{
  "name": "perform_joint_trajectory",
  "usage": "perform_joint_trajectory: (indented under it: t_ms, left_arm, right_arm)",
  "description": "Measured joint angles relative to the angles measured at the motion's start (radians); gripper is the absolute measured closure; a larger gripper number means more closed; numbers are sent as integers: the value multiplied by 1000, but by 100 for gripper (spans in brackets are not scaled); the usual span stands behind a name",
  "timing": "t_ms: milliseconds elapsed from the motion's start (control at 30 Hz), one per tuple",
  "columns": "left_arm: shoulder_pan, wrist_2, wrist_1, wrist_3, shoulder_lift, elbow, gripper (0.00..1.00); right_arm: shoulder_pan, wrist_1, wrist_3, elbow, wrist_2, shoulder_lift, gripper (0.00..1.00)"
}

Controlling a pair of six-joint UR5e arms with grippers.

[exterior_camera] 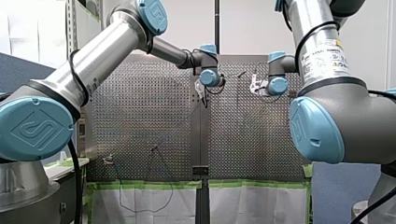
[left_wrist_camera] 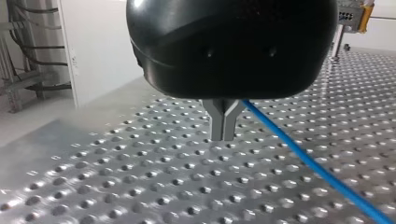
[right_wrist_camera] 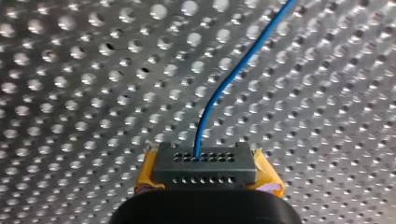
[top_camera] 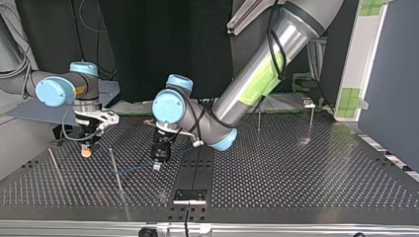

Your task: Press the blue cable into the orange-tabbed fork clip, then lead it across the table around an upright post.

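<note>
The thin blue cable (left_wrist_camera: pixel 308 163) is drawn straight over the perforated table (left_wrist_camera: pixel 140 186); farther along, it is bent in a gentle curve. A slim metal post (top_camera: pixel 114 168) is stood upright in the table's half at the top view's left.

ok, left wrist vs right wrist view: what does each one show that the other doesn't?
Left wrist only: my left gripper, black with metal fingers, shut on the blue cable, which runs off slantwise just above the table; an upright post stands far behind. Right wrist only: the cable enters the upper row of holes in a grey block. Both: my right gripper, its yellow pads clamped on that block, the blue cable and the perforated table.
</note>
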Motion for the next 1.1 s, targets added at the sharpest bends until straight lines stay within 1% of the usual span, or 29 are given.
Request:
perform_joint_trajectory:
  t_ms: [100,267,300,333,367,400,433,467,533,567,600,833,1000,1100]
  left_arm:
    - [0,1,12,0,0,-17,100]
    - [1,0,16,0,0,-24,100]
    - [1,-1,15,0,0,-25,95]
    - [1,-3,15,-1,0,-25,78]
    - [1,-5,14,-1,0,-25,78]
    - [1,-8,12,-1,0,-25,65]
    - [2,-10,10,-1,0,-25,45]
    - [2,-12,9,-1,0,-25,45]
    - [2,-15,6,-2,0,-25,18]
    - [3,-16,4,-3,0,-25,18]
    - [3,-20,1,-4,0,-25,0]
    - [4,-35,-9,-7,0,-25,0]
    - [5,-39,-19,-8,0,-25,0]
    - [5,-40,-21,-8,0,-25,0]
  right_arm:
    - [3,-2,-3,11,1,7,100]
    - [11,-3,-9,25,2,28,100]
    - [13,-4,-10,29,3,31,100]
    - [14,-6,-12,36,4,35,100]
    - [14,-10,-13,41,4,37,100]
    - [15,-14,-13,47,4,38,100]
    - [16,-22,-12,53,4,40,100]
    - [17,-27,-12,58,4,41,100]
    - [18,-37,-10,67,5,44,100]
    - [19,-41,-10,70,5,46,100]
    - [19,-43,-11,72,6,48,100]
    - [20,-54,-12,85,16,69,100]
    - [14,-89,0,105,22,74,100]
    - [10,-104,4,112,24,86,100]
